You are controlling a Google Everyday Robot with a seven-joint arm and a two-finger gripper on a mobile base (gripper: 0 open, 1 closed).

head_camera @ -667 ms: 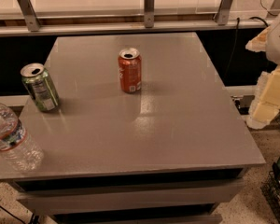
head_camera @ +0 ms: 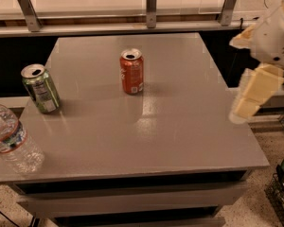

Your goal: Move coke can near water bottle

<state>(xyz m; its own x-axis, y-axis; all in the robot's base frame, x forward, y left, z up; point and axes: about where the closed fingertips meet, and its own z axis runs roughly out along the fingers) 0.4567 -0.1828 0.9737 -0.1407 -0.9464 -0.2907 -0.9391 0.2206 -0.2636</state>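
Observed at the right side of the counter (head_camera: 189,131): the hand (head_camera: 246,104), cream-coloured, hung beyond the counter's right edge, angled down and to the left beneath a white arm segment (head_camera: 274,32). It was spread open. It was well apart from every item on the counter.

The coke can (head_camera: 131,72) stood upright on the grey surface, slightly back of centre. Its silver top faced up with the opening visible, and its white lettering was turned toward the front right.

The water bottle (head_camera: 12,138) was at the front left corner, clear and ribbed, with its red and blue label band showing; its upper part was cut off by the left edge of the view. The coke can was well apart from it.

A green can (head_camera: 40,89) stood upright near the left edge, behind the bottle and nearer to it than the coke can was.

Behind the counter ran a pale ledge with metal brackets (head_camera: 151,6). A wire basket (head_camera: 281,188) sat on the speckled floor at the lower right.
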